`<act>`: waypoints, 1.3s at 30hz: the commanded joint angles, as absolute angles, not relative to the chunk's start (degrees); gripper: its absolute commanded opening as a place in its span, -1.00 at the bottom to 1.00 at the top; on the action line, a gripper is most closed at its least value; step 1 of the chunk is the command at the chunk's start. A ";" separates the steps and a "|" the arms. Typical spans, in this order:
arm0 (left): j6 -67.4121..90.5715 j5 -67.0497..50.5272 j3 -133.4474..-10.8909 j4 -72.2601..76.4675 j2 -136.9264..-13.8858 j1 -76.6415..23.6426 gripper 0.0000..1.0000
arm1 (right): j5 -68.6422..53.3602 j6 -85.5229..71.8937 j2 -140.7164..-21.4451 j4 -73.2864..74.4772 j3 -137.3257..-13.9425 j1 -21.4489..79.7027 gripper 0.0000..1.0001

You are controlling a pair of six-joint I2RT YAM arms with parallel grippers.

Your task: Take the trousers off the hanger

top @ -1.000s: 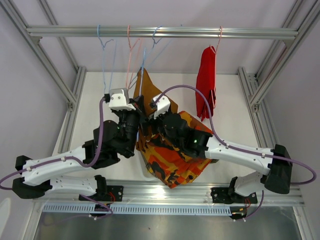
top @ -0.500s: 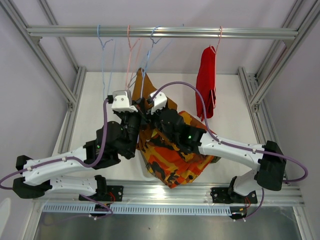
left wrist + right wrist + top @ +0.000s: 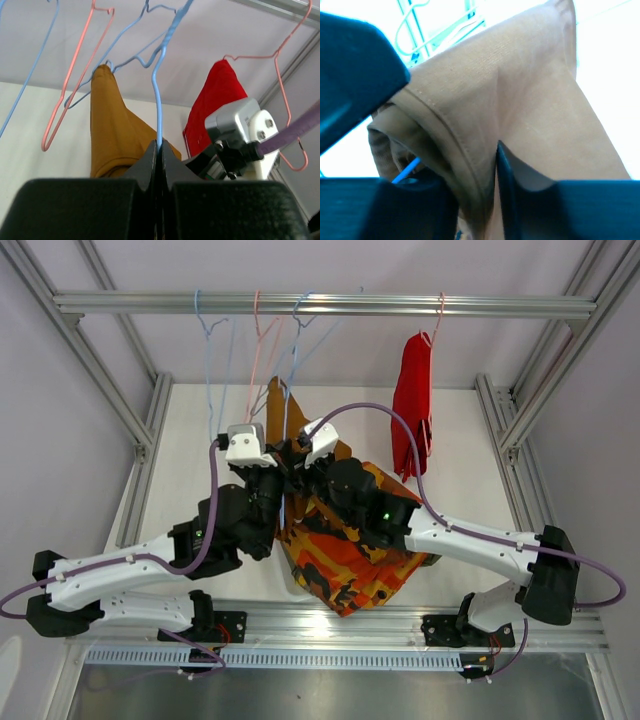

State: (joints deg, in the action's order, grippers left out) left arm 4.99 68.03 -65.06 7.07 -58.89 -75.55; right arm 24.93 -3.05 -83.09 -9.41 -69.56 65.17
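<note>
Partway through, judging from how things lie. Already off and lying well below the grey aluminium rail (image 3: 320, 305), on its near side under both arms: orange-red patterned cloth trousers (image 3: 335, 565), in a loose heap. Toward the rail's left end, bare wire hangers (image 3: 207, 350) with nothing on them — probably a sign of pairs removed, though no other loose pairs in view.

In hand now: plain brown cloth trousers (image 3: 107, 125), draped over a thin blue wire hanger (image 3: 156, 105) hooked under the rail's middle, not yet free. Left gripper (image 3: 159, 150) clenched tight on that hanger's wire, apparently to steady it. Right gripper (image 3: 477, 200) pinched onto a fold of the brown cloth near its hem, fabric filling the gap between the fingers — firmness of the hold hard to judge.

Left to do: draw the brown pair off its wire and set it down, then deal with the plain red cloth trousers (image 3: 410, 405), hanging untouched on a pink wire hanger (image 3: 438, 310) under the rail's right end.
</note>
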 commanded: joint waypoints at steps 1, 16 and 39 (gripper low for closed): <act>8.44 70.05 -65.31 5.19 -58.89 -76.20 -0.99 | 24.87 -3.08 -79.28 -15.56 -71.37 65.30 -0.45; 16.86 72.24 -66.80 -6.30 -58.09 -76.20 -0.99 | 26.19 -1.32 -74.27 -9.06 -75.67 66.00 -1.00; 39.37 75.41 -68.73 -32.16 -58.80 -76.20 -0.99 | 31.99 1.93 -61.27 -1.15 -78.40 67.68 -1.00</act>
